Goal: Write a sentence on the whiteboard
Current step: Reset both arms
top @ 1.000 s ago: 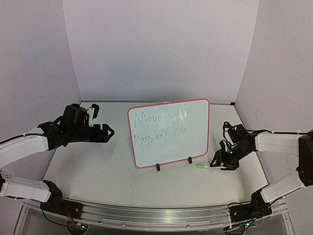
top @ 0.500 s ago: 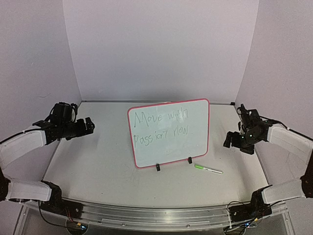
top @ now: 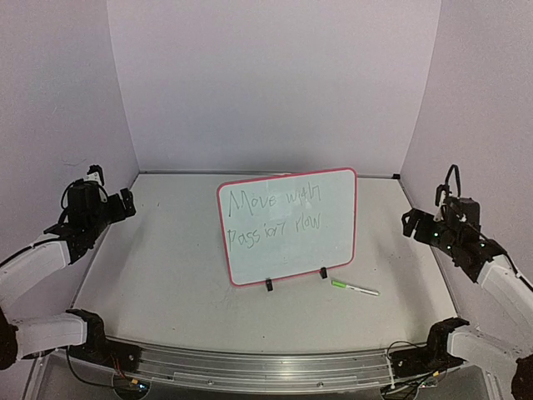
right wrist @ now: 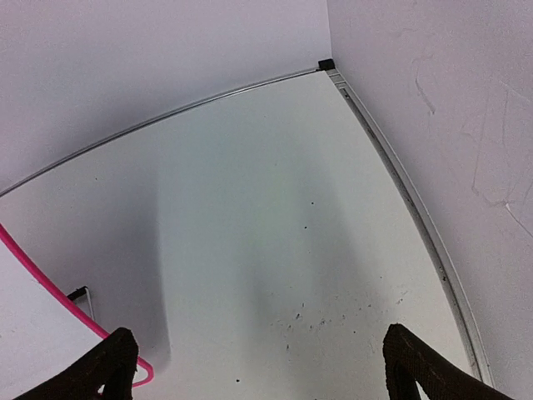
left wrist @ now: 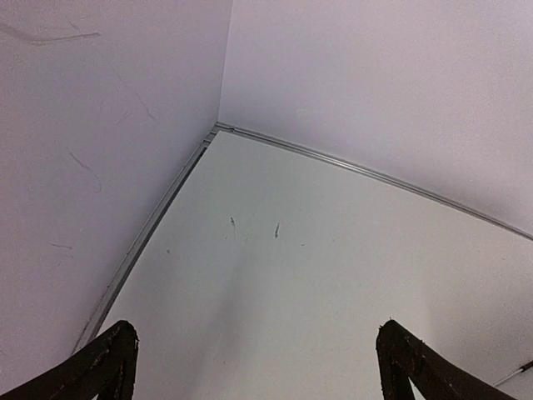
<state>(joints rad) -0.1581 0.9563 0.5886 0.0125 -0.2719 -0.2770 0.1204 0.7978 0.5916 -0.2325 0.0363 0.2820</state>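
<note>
The whiteboard (top: 287, 227) stands upright on its black clip feet in the middle of the table, with a pink-red frame. The sentence (top: 275, 210) is on it in thin green handwriting, in two slanted lines. A green-capped marker (top: 355, 288) lies on the table just right of the board's foot. My left gripper (top: 127, 202) is open and empty at the far left, well away from the board. My right gripper (top: 410, 223) is open and empty at the far right. The right wrist view shows the board's pink edge (right wrist: 37, 279) at the lower left.
White walls close the table (top: 166, 275) on the left, back and right. A metal rail (top: 250, 360) runs along the near edge between the arm bases. The left wrist view shows only bare table and the back left corner (left wrist: 218, 127).
</note>
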